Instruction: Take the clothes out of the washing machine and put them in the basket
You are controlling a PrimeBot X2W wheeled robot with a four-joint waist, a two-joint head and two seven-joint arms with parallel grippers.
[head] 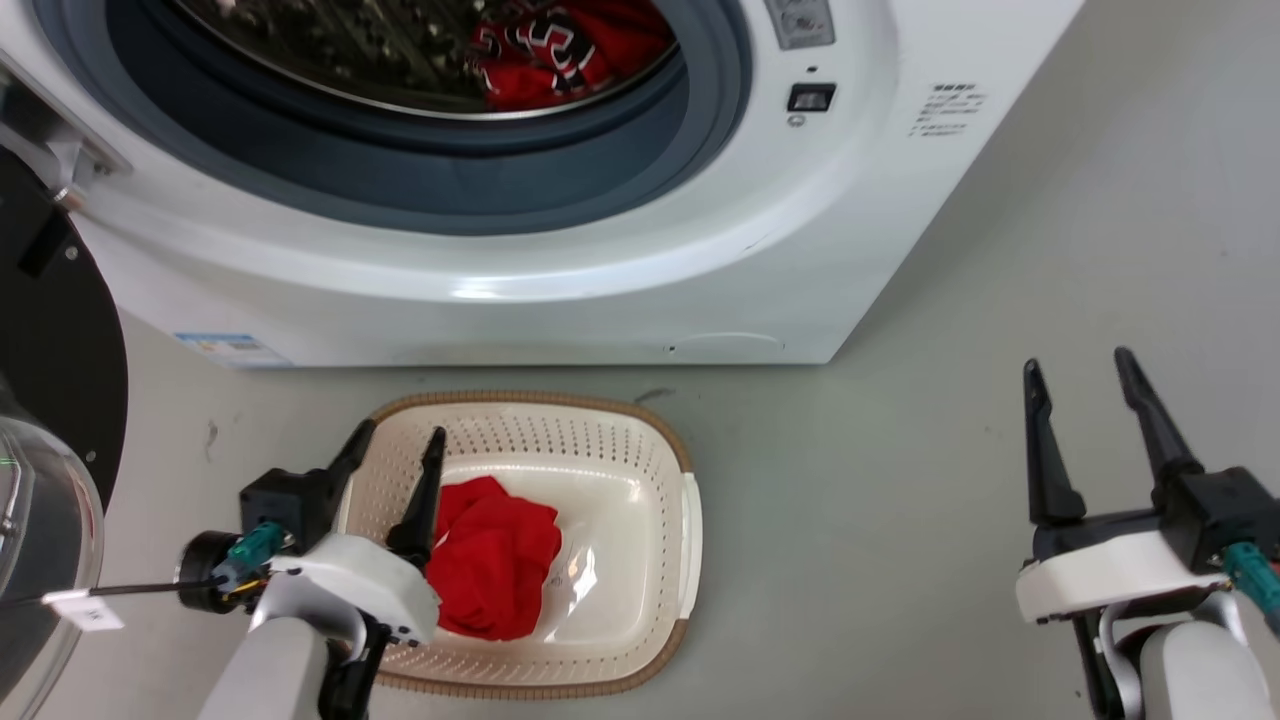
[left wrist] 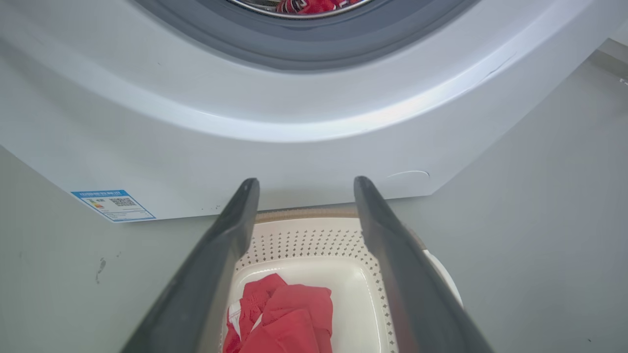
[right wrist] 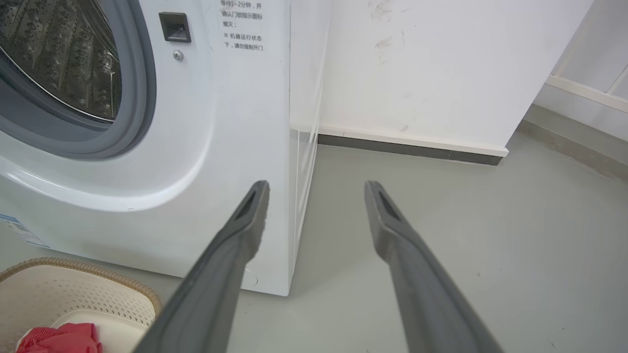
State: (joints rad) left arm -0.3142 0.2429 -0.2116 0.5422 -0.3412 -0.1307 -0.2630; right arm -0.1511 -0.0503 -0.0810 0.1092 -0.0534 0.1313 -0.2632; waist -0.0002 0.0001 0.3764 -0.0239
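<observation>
So the red jersey (head: pixel 560 55) is what's left to grab. It's bunched up in the drum (head: pixel 350 50) of the washing machine (head: pixel 560 280), toward the lower right of the porthole. It's a crumpled heap, a bit wider than tall in the head view, so it has no real long axis to line up on. The plain red garment (head: pixel 495 570) is already lying in the basket (head: pixel 660 440), on its left half.

The relation that matters: from the left gripper (head: pixel 400 430) the jersey is up at about 1 o'clock. From the right gripper (head: pixel 1076 360) it's way over at 10 o'clock. My call is that the left arm is the nearer one. It hangs right over the basket's left rim with its jaws spread apart and nothing between them, and the wrist view looks forward at the machine front, with the red garment at the bottom. The right jaws are wide apart and empty too, parked over bare floor (head: pixel 900 520) well off to the basket's 3 o'clock.

The basket sits on the floor just in front of the machine, so I reckon the carry back should be short. The door (head: pixel 50 330) is swung open out at 9 o'clock. The floor is smooth grey with a few scuffs, and there's a white wall (right wrist: pixel 441 73) behind the machine's right side.
</observation>
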